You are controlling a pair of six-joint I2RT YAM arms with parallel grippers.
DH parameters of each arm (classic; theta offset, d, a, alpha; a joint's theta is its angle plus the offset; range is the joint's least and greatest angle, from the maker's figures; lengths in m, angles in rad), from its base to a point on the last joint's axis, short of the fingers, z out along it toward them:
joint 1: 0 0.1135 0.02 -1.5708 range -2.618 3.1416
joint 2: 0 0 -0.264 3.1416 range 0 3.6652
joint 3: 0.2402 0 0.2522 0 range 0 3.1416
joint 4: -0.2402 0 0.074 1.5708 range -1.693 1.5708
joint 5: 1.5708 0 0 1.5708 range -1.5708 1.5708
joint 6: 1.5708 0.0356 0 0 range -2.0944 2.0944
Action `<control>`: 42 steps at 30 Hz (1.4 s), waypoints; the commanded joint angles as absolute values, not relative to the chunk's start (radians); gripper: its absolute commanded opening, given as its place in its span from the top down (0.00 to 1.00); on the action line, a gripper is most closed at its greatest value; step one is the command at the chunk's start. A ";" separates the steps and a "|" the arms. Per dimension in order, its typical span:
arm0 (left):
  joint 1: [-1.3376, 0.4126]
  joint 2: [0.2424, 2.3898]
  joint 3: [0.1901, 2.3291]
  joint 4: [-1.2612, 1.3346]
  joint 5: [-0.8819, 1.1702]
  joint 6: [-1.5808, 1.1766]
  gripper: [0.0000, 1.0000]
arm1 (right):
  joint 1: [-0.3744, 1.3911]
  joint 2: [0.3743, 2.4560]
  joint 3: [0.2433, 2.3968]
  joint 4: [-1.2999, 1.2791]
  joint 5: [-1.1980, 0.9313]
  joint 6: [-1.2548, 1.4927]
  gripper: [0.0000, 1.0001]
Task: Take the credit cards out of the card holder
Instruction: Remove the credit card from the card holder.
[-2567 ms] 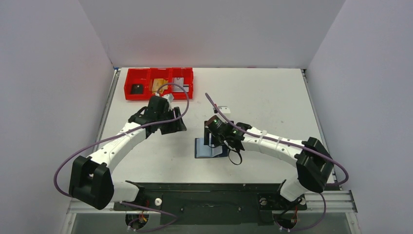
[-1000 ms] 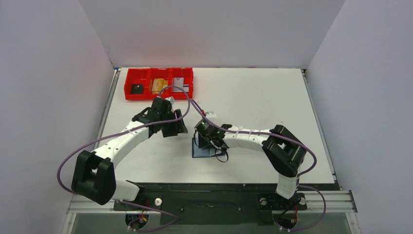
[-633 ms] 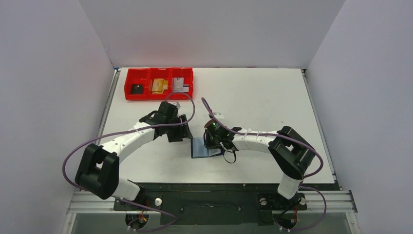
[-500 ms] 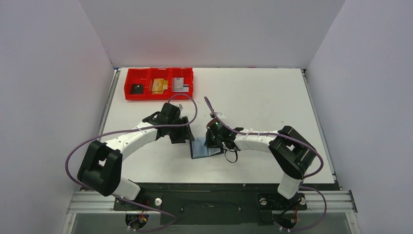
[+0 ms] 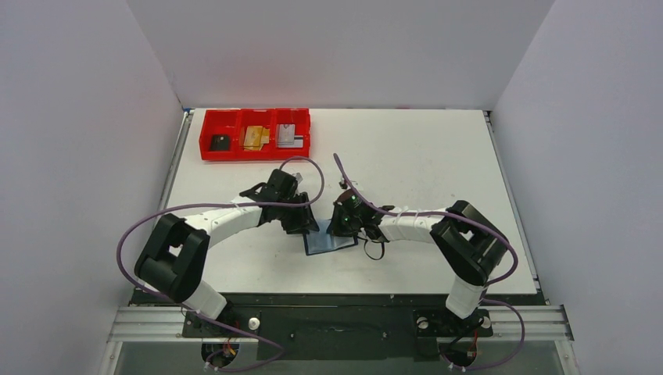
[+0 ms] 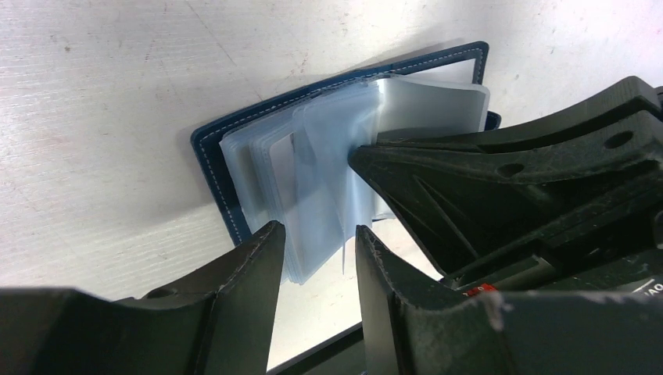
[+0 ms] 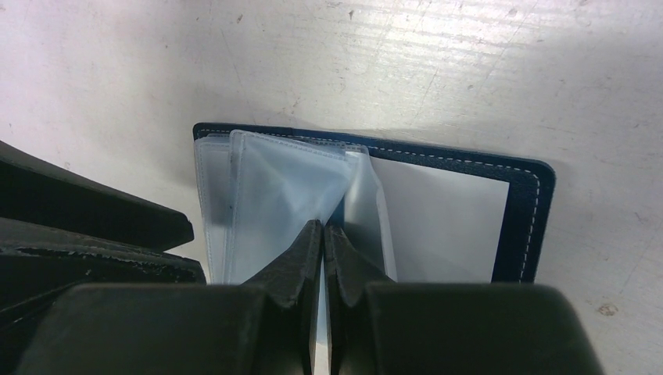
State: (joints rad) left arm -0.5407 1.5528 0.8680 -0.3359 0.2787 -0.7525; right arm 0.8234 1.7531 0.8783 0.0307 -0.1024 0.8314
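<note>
The navy card holder (image 7: 520,223) lay open on the white table (image 5: 422,164), between both arms. The right gripper (image 7: 323,228) was pinched closed on one of its clear sleeves (image 7: 274,187). The left gripper (image 6: 315,234) had its fingers apart, with the sleeves' edge reaching into the gap. Far back on the left, the red tray (image 5: 205,148) held a black card (image 5: 221,142), tan-gold cards (image 5: 253,137) and silvery cards (image 5: 288,136), each kind in its own compartment.

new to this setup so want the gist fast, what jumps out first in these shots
The two arms meet mid-table over the open navy card holder: the right gripper is shut, pinching up a clear sleeve, while the left gripper straddles the sleeves' edge with its jaws apart. At the far left a red tray holds a black card, gold cards and silver cards, one kind per compartment.
</note>
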 commanded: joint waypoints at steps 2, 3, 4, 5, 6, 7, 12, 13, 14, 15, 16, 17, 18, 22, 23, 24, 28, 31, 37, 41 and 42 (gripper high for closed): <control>-0.545 1.566 0.873 -0.264 0.302 -0.761 0.64 | 0.824 1.808 0.836 -0.051 -0.107 0.821 1.00; -0.545 1.570 0.873 -0.262 0.305 -0.760 0.64 | 0.825 1.807 0.835 -0.051 -0.107 0.821 1.00; -0.545 1.571 0.873 -0.259 0.307 -0.760 0.64 | 0.825 1.807 0.835 -0.051 -0.107 0.821 1.00; -0.546 1.572 0.874 -0.257 0.308 -0.759 0.65 | 0.824 1.807 0.833 -0.051 -0.107 0.821 1.00; -0.546 1.572 0.875 -0.255 0.307 -0.759 0.65 | 0.825 1.807 0.832 -0.051 -0.105 0.822 1.00; -0.546 1.573 0.879 -0.258 0.304 -0.757 0.64 | 0.824 1.809 0.832 -0.051 -0.105 0.823 1.00; -0.546 1.592 0.887 -0.270 0.276 -0.744 0.65 | 0.823 1.812 0.831 -0.049 -0.105 0.824 1.00; -0.546 1.601 0.884 -0.267 0.270 -0.742 0.65 | 0.823 1.811 0.829 -0.049 -0.104 0.824 1.00; -0.546 1.606 0.882 -0.263 0.268 -0.738 0.65 | 0.822 1.811 0.830 -0.049 -0.104 0.824 1.00; -0.546 1.619 0.878 -0.253 0.271 -0.736 0.65 | 0.821 1.811 0.829 -0.049 -0.104 0.824 1.00; -0.548 1.630 0.874 -0.245 0.275 -0.735 0.65 | 0.820 1.810 0.828 -0.049 -0.104 0.824 1.00; -0.549 1.635 0.869 -0.236 0.277 -0.735 0.65 | 0.820 1.809 0.827 -0.050 -0.104 0.825 1.00; -0.552 1.644 0.868 -0.232 0.278 -0.736 0.65 | 0.819 1.809 0.825 -0.049 -0.104 0.823 1.00; -0.557 1.656 0.857 -0.212 0.280 -0.742 0.65 | 0.818 1.807 0.819 -0.048 -0.104 0.823 1.00; -0.558 1.659 0.857 -0.210 0.279 -0.743 0.65 | 0.817 1.807 0.819 -0.048 -0.104 0.822 1.00; -0.558 1.660 0.856 -0.209 0.280 -0.743 0.65 | 0.816 1.807 0.820 -0.046 -0.104 0.822 1.00; -0.561 1.675 0.859 -0.195 0.292 -0.745 0.68 | 0.816 1.809 0.822 -0.048 -0.106 0.821 1.00; -0.561 1.685 0.862 -0.195 0.293 -0.750 0.73 | 0.814 1.807 0.822 -0.048 -0.105 0.822 1.00; -0.561 1.677 0.867 -0.205 0.272 -0.752 0.92 | 0.810 1.790 0.826 -0.053 -0.106 0.821 1.00; -0.561 1.673 0.873 -0.218 0.256 -0.751 1.00 | 0.803 1.758 0.844 -0.070 -0.108 0.819 0.98; -0.561 1.672 0.875 -0.224 0.252 -0.751 1.00 | 0.802 1.742 0.847 -0.080 -0.108 0.819 0.95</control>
State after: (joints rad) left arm -0.5594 1.6669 0.8680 -0.2062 0.2951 -0.7593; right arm 0.8104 1.7565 0.8680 0.0586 -0.1360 0.8467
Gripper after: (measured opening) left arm 0.007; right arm 0.019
